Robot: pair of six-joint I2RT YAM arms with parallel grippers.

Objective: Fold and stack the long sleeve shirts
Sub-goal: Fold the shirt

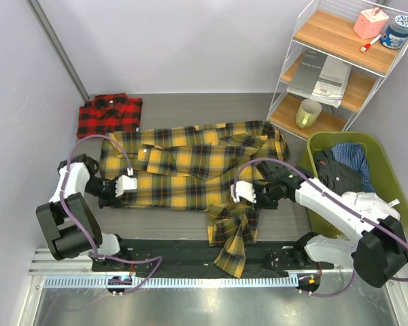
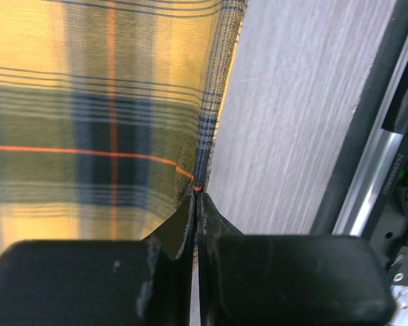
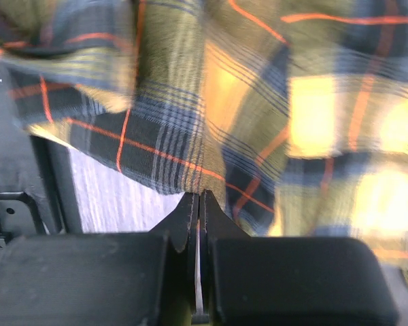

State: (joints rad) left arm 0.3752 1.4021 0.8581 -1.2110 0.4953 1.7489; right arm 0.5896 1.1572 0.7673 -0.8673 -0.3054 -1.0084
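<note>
Left tool (image 1: 127, 183) and right tool (image 1: 243, 192) each clamp an edge of the yellow shirt (image 1: 190, 159) spread on the desk (image 1: 190, 109).

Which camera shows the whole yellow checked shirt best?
The top external view: the yellow shirt lies spread across the table, one sleeve trailing toward the near edge. The wrist views show only close patches of its fabric, pinched in the left gripper and the right gripper.

The top external camera looks steeply down from above and behind the table's (image 1: 190, 109) near edge, taking it all in, while both wrist cameras face, from very close, edges of the yellow-and-black shirt (image 1: 183, 163) that the overhead view also shows.
</note>
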